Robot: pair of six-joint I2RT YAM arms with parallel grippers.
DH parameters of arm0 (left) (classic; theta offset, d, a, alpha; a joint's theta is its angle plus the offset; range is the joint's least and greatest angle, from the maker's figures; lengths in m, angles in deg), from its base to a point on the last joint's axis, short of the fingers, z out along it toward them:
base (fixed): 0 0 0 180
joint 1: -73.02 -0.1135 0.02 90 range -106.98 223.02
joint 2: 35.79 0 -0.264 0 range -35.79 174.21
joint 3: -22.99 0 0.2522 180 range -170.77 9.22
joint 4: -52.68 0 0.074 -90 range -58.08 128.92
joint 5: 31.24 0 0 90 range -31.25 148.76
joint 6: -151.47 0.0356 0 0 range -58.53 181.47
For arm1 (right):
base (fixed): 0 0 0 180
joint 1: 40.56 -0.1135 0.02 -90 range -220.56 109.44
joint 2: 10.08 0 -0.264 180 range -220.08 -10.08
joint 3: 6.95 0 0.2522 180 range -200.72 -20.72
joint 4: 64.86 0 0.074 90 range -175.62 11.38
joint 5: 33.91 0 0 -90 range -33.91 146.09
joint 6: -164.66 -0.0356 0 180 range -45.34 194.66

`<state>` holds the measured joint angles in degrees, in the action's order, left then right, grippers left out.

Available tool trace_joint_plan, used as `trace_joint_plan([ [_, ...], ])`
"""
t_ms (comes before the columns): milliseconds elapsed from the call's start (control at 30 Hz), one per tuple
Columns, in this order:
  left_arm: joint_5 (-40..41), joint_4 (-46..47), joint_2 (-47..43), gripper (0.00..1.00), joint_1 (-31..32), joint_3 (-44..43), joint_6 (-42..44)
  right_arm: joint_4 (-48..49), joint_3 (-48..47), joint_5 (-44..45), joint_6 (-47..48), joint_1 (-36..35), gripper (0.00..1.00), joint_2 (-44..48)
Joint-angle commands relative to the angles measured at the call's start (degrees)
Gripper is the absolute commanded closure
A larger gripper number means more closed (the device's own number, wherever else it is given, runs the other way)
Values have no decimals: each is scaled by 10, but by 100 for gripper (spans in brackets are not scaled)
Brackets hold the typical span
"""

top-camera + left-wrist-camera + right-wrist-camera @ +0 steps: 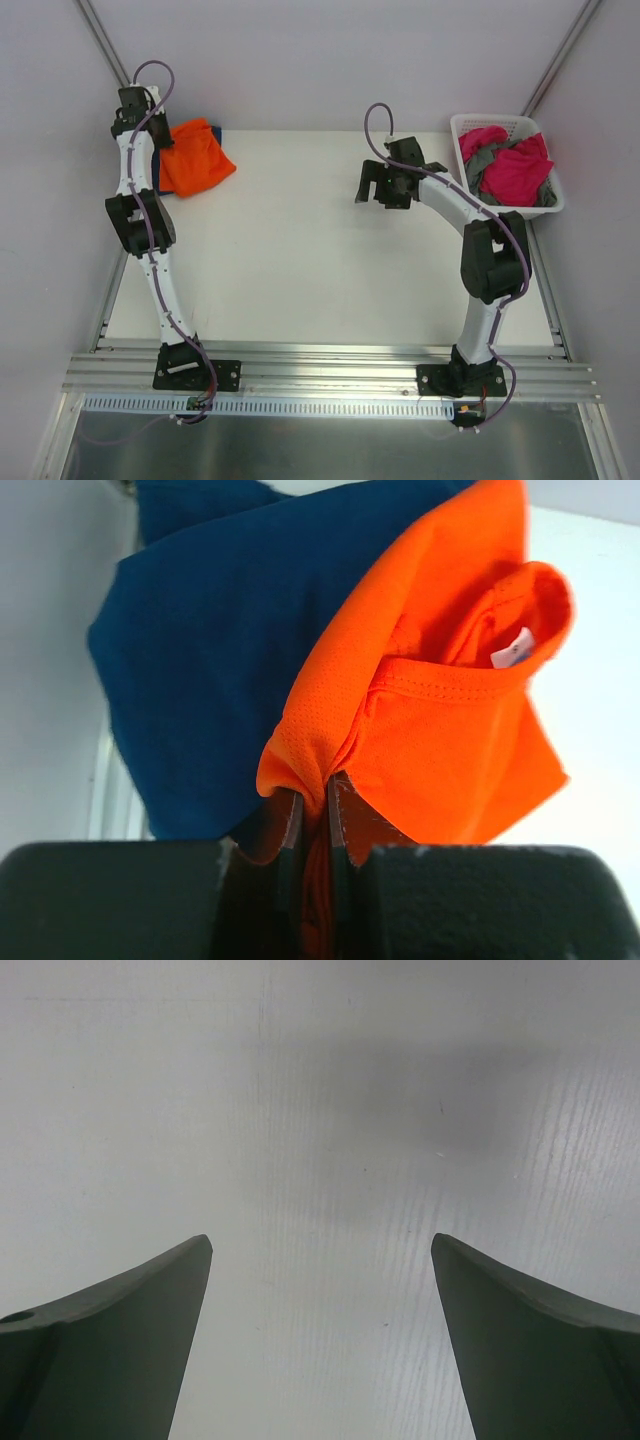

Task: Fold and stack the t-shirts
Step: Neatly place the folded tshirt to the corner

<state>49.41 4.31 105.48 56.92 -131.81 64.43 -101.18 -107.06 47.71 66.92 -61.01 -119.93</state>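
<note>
Stacking step. My left gripper (315,810) pinches shut on the orange t-shirt (440,730), draped over the navy t-shirt (210,650) at 10 o'clock on the tabletop (300,260). Right gripper (320,1340) wide open, empty. Next, I judge: release, fetch from basket (480,122) at 2 o'clock.

Light: bright, even, diffuse from above; white table (300,260) nearly washed out.
Shadows: soft, faint; one grey smudge on the table, right wrist view.
Glare: dull sheen on metal sheet (300,450), bottom edge.
Focus: orange t-shirt (440,750) weave sharp; nearest foreground blurred.
</note>
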Motion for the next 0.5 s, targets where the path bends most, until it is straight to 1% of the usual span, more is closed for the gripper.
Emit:
trace_joint_plan([
  [0, 63, 25, -6, 100, -11, -29, 20, 9, -7, -9, -4, 3, 3, 29],
  [167, 105, 32, -13, 100, -19, -34, 23, 9, -15, -11, -9, 2, 3, 18],
  [467, 129, 67, -16, 100, -25, -69, 30, 9, -28, -13, -12, -5, 3, 9],
])
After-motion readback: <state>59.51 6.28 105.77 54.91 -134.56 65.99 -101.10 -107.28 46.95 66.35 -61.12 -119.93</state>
